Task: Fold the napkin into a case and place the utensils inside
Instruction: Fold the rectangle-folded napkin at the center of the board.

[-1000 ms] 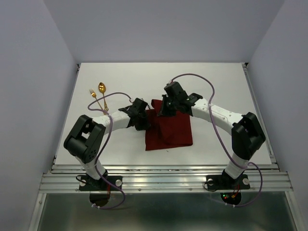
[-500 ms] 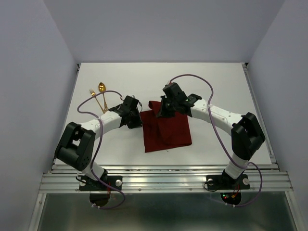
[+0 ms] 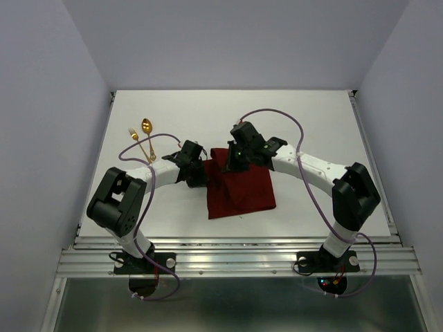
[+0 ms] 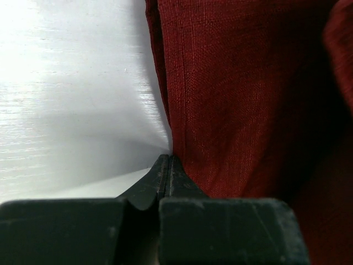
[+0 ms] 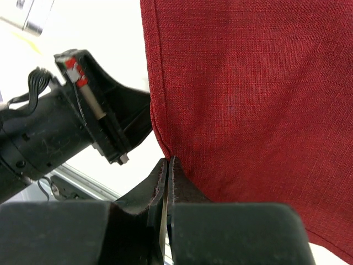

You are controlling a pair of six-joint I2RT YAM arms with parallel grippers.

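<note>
The dark red napkin [image 3: 242, 190] lies folded in the middle of the table, and its far left corner is raised. My left gripper [image 3: 199, 173] is shut on the napkin's left edge; in the left wrist view the jaws [image 4: 168, 160] meet at the hem of the cloth [image 4: 248, 99]. My right gripper [image 3: 230, 160] is shut on the far left corner. In the right wrist view its tips [image 5: 168, 161] pinch the hem of the cloth [image 5: 248, 83]. The gold spoon [image 3: 147, 127] and fork [image 3: 133, 135] lie side by side at the far left.
The white table [image 3: 311, 117] is walled in on three sides. A metal rail [image 3: 235, 252] runs along its near edge. My left arm's wrist [image 5: 55, 132] shows close beside the right gripper. Purple cables loop over both arms.
My left gripper drew left with the napkin's edge, then came slightly back right. The right gripper shifted a little left with the corner. Both stayed shut.
</note>
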